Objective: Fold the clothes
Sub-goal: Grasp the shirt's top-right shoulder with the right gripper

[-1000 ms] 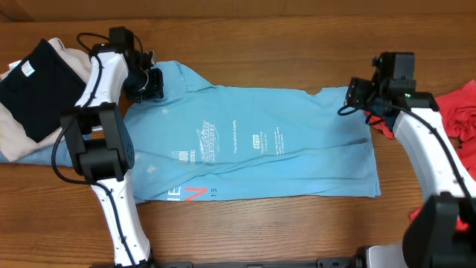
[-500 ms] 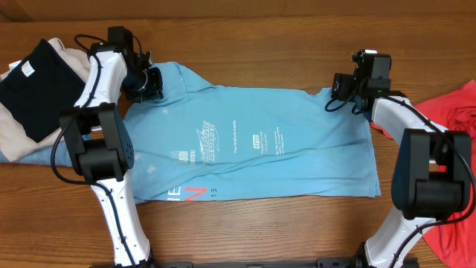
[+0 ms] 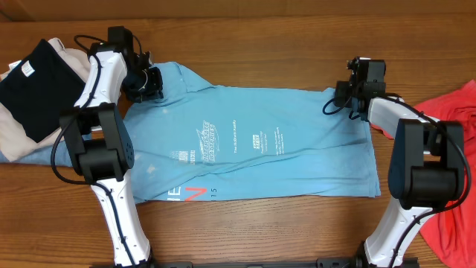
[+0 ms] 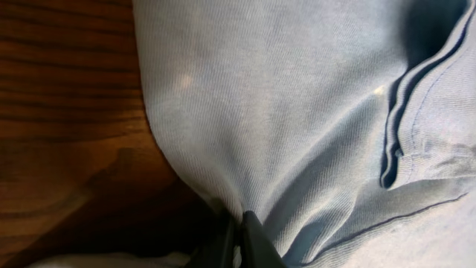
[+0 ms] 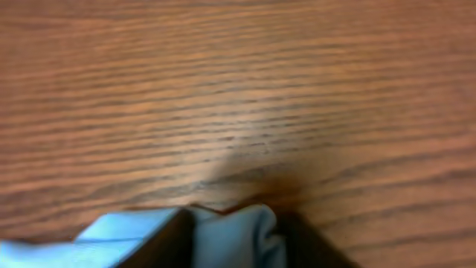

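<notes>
Clothes on wooden table (image 3: 260,30): black and beige ones at left edge, coral-red T-shirt (image 3: 465,104) bunched at right edge, sky-blue T-shirt (image 3: 260,149) spread flat mid-table. At far left corner, left gripper (image 3: 146,83) pressed together, pinching blue fabric. At far right corner, blue cloth between jaws of right gripper (image 3: 337,99); cannot tell whether clamped.

Right gripper (image 3: 333,100) swung left to blue T-shirt (image 3: 260,141) far corner; jaws narrowed around fabric.

Your left arm (image 3: 101,74) stretched up the frame's left side, left gripper (image 3: 151,82) at upper left pinched tight on the blue shirt (image 3: 290,164), your right arm (image 3: 388,113) folded inward at upper right, right gripper (image 3: 337,97) low, jaws flanking a shirt fold, grip unclear
</notes>
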